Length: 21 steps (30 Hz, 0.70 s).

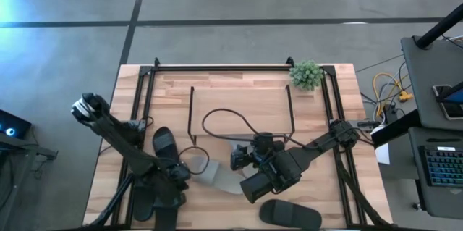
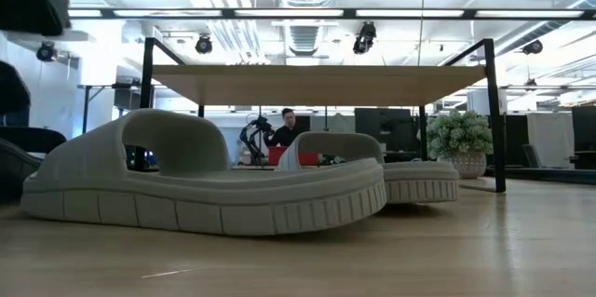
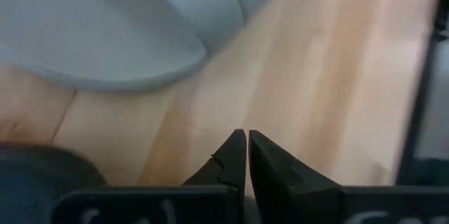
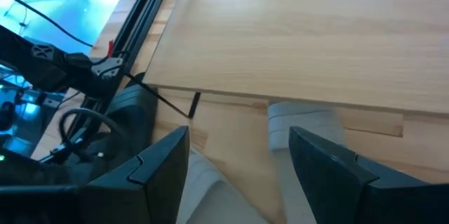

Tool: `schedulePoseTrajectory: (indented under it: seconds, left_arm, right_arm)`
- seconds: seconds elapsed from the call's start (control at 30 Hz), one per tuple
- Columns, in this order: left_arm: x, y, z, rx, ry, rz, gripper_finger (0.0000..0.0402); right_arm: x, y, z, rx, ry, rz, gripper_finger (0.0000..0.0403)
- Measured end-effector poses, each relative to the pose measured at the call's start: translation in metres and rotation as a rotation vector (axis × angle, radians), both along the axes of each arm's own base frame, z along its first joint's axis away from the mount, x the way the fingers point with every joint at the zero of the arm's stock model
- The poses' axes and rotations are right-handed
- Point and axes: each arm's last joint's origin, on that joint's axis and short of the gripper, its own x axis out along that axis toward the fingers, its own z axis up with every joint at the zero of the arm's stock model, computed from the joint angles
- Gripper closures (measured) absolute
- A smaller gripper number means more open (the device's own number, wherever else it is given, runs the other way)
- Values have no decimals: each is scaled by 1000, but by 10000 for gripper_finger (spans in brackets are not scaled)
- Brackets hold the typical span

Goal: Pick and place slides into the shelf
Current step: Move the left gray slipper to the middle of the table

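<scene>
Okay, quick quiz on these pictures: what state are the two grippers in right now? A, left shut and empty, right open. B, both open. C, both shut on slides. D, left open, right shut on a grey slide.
A: in the left wrist view the left gripper has its fingertips pressed together with nothing between them, while in the right wrist view the right gripper has its fingers spread wide above a grey slide.

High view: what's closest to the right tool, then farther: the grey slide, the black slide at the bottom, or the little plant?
From the right tool:
1. Grey slide, just beside it, toward the left arm.
2. Black slide, at the table's near edge.
3. Little plant, at the far corner by the shelf.
</scene>
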Motion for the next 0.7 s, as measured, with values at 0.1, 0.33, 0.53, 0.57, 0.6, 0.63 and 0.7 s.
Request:
schedulePoseTrajectory:
  seconds: [0.1,0.33,0.53,0.57,0.6,0.63,0.7]
  left_arm:
    - [10,-2,-5,42,-14,50,401]
    - [37,7,-16,155,-40,125,401]
    - [58,19,-16,254,-74,159,401]
    - [61,23,-15,268,-88,184,402]
    - [64,26,-14,282,-99,207,401]
    - [67,31,-13,293,-108,228,402]
    - [72,39,-12,315,-112,246,402]
  right_arm:
    - [0,0,0,9,11,7,168]
    - [0,1,0,15,15,9,168]
    - [-1,1,-1,19,11,7,168]
    - [-1,2,-1,21,9,6,168]
    - [-1,2,-1,23,6,4,168]
    - [-1,2,-1,25,3,1,168]
    - [-1,3,-1,31,-3,-5,168]
